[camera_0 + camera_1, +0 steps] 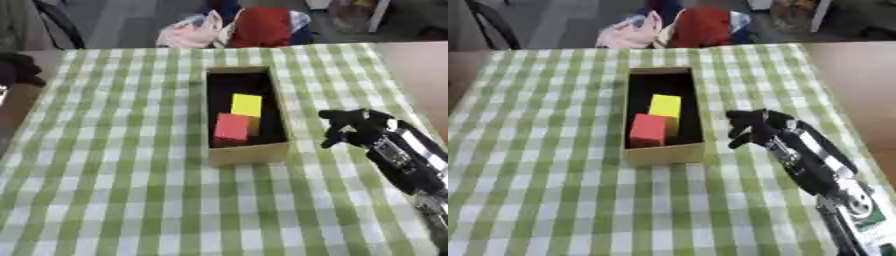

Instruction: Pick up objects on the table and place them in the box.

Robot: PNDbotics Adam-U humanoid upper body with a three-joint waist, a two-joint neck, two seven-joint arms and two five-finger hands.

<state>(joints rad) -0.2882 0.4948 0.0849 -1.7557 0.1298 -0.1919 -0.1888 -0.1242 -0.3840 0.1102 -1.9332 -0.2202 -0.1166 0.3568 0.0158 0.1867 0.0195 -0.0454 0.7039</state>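
Green-and-white checked tablecloth [114,165] covers the table. Narrow brown cardboard box [248,153] stands at centre, dark inside, holding a yellow cube [247,105] and a red cube [232,126] touching it on the near side. Right hand [756,126] just right of box, fingers curled, holding nothing.

The right arm reaches in from the lower right corner, black with silver joints, slanting up and leftward, its right robot hand [756,126] held with fingers curled downward around nothing, while the left robot hand shows at the left edge of the left eye view.
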